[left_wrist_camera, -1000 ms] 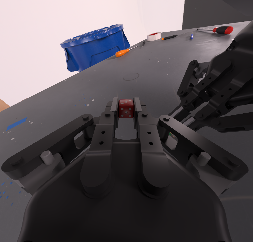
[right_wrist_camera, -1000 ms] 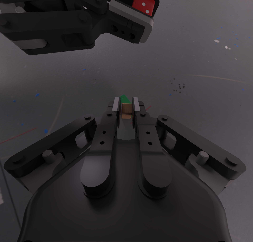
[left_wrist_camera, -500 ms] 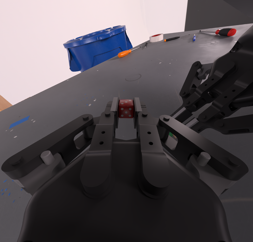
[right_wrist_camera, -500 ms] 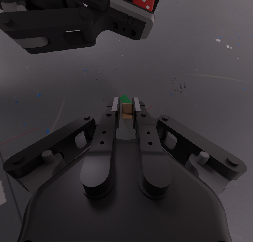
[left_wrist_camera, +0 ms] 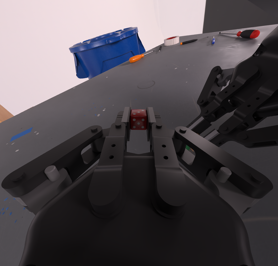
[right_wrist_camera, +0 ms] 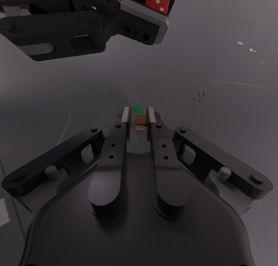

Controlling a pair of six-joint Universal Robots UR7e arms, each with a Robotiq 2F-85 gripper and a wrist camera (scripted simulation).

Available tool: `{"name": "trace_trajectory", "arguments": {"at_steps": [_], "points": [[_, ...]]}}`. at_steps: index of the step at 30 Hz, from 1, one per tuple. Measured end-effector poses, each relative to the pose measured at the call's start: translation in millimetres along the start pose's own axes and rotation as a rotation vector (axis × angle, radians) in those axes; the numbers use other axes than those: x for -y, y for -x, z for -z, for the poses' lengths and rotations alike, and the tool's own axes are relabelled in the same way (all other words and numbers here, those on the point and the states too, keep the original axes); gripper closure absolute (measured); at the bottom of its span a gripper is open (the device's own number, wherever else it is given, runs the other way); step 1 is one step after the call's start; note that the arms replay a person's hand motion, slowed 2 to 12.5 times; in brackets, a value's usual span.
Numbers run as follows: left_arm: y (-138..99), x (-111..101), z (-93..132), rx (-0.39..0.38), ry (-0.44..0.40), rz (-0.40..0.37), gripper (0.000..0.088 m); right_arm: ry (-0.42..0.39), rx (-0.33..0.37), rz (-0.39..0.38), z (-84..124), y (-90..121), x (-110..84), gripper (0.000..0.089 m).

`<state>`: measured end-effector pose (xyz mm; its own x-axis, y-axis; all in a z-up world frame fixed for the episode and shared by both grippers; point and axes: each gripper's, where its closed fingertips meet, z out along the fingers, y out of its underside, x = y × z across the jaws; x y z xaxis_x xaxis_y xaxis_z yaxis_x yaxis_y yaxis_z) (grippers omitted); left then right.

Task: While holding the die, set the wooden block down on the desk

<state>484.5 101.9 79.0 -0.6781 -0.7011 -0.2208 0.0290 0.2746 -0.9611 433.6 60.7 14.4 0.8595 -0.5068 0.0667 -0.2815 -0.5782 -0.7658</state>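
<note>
My left gripper [left_wrist_camera: 138, 112] is shut on a red die [left_wrist_camera: 138, 120] with white pips and holds it above the dark desk [left_wrist_camera: 165, 81]. It also shows at the top of the right wrist view, with the die [right_wrist_camera: 157, 1] between its pads. My right gripper [right_wrist_camera: 138, 110] points down at the desk [right_wrist_camera: 210, 123]. A small wooden block [right_wrist_camera: 140, 121] with a green side stands between its pads. The jaws are slightly parted: a narrow gap shows at the left pad, and the block is close against the right pad. In the left wrist view, the right gripper's fingers [left_wrist_camera: 200, 127] reach down beside my left gripper.
A blue bin [left_wrist_camera: 108, 52] stands beyond the desk's far edge. An orange-handled screwdriver [left_wrist_camera: 136, 58], a white tape roll [left_wrist_camera: 171, 40], a thin black tool [left_wrist_camera: 188, 41] and a red-and-black screwdriver [left_wrist_camera: 246, 33] lie along the far side.
My right gripper's jaws have parted a little, leaving a gap beside the block. My left gripper has drifted slightly up and away in the right wrist view, still holding the die.
</note>
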Motion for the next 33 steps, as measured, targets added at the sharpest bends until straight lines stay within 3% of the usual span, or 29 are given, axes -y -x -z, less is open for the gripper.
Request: {"name": "trace_trajectory", "arguments": {"at_steps": [33], "points": [[1.9,1.0,1.1,0.006,-0.010,0.013,0.0703,-0.005,0.003,-0.008,0.9,0.7,0.5,0.0712]]}}
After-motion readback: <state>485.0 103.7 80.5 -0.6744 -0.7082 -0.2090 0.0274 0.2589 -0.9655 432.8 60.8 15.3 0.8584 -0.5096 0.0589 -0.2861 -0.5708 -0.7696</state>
